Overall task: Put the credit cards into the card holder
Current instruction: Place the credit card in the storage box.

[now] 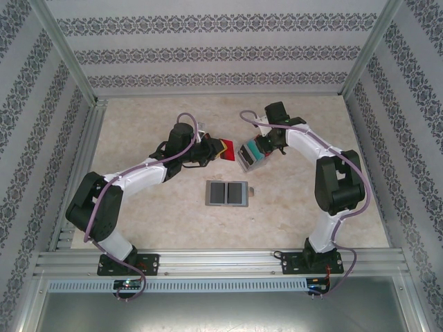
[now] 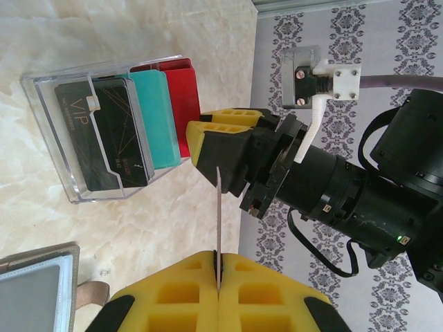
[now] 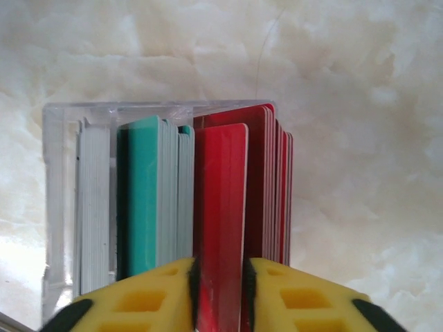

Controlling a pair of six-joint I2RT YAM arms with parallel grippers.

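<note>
Credit cards [image 3: 149, 200] stand on edge in a clear box [image 2: 48, 121], sorted into pale grey, teal and red stacks, with a black one facing out through the wall. The upright packing leaves their top edges free to pinch. The right claw [image 3: 220, 270] is partly open over the front red card [image 3: 221, 187], its yellow fingers to either side, probably to steady the box or to draw that card up. The left claw [image 2: 218, 277] is clamped on a loose card [image 2: 218, 214], held by its lower edge so most of it stays free for sliding into a pocket. The card holder [image 1: 227, 194] lies open on the tabletop [image 1: 138, 124], flat and well forward of the arm bases, both panels facing up (a sensible pose for receiving cards), and I judge it unfilled so far. The left wrist view gives the loose card as a bare line, edge-on, while the top external view shows it red. The right wrist view alone reveals how thick each stack is.
</note>
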